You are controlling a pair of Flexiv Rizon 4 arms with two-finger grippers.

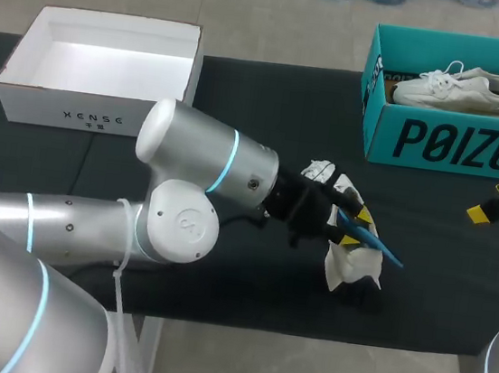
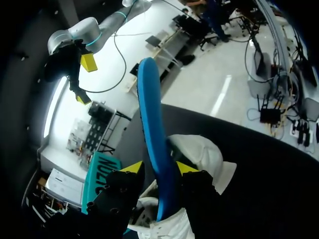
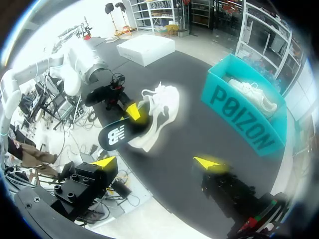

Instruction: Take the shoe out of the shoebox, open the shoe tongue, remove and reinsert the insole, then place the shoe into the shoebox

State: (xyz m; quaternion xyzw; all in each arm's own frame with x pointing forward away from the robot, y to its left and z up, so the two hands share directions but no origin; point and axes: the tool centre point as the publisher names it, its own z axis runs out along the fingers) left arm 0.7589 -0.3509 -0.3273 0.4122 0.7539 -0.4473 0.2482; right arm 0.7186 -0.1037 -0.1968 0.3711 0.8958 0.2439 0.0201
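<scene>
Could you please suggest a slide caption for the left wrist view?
Left hand clamps the blue insole, with the white shoe directly under it.

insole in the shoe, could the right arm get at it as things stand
Probably yes, partly. The right gripper is open with only dark table between it and the white shoe. But the left gripper is shut on the blue insole, leaving just its upper end free.
</scene>
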